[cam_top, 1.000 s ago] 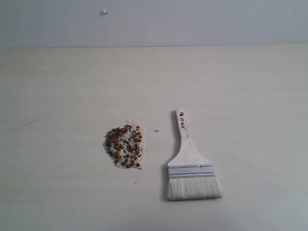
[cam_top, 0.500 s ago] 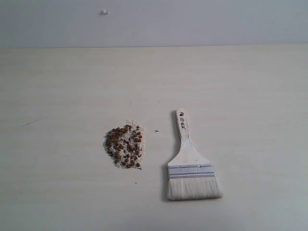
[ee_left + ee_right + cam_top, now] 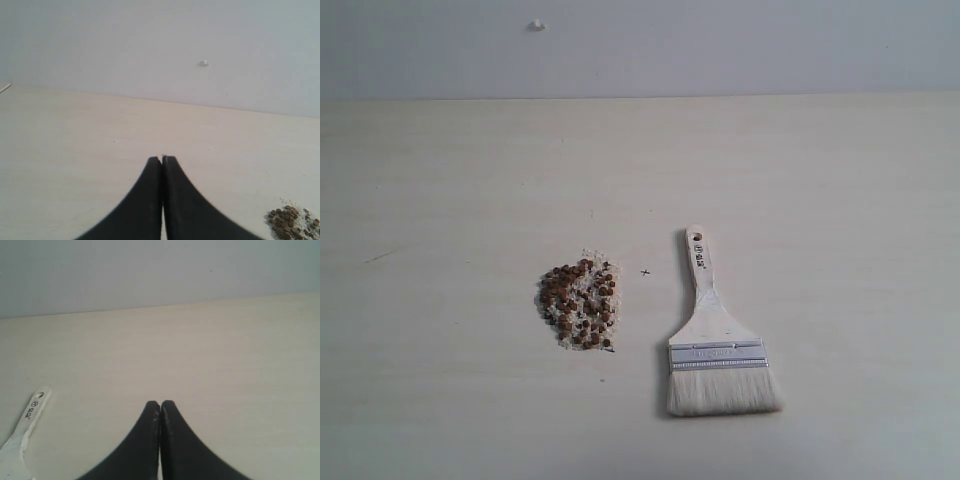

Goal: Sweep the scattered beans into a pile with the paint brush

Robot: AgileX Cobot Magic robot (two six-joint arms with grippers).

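Left wrist view is where the left gripper point(image 3: 162, 159) is seen, its two black fingers pressed together at the tips and clenched on nothing. It is aimed across the pale wooden table point(image 3: 75, 130) toward the grey wall point(image 3: 100, 45), and the tips do not touch the surface. Part of the beans point(image 3: 292, 222) is caught off to one side of the fingers, well apart from them. The right gripper point(image 3: 160, 403) is likewise found clamped shut and empty, held in the same forward-pointing pose, with the handle end of the paint brush point(image 3: 30, 415) lying apart from it on the table. From the exterior view, the beans are shown gathered in a compact reddish-brown patch mixed with pale crumbs, left of centre. The brush is laid flat just to their right, not touching them, its bristles toward the camera and its holed handle pointing to the wall.
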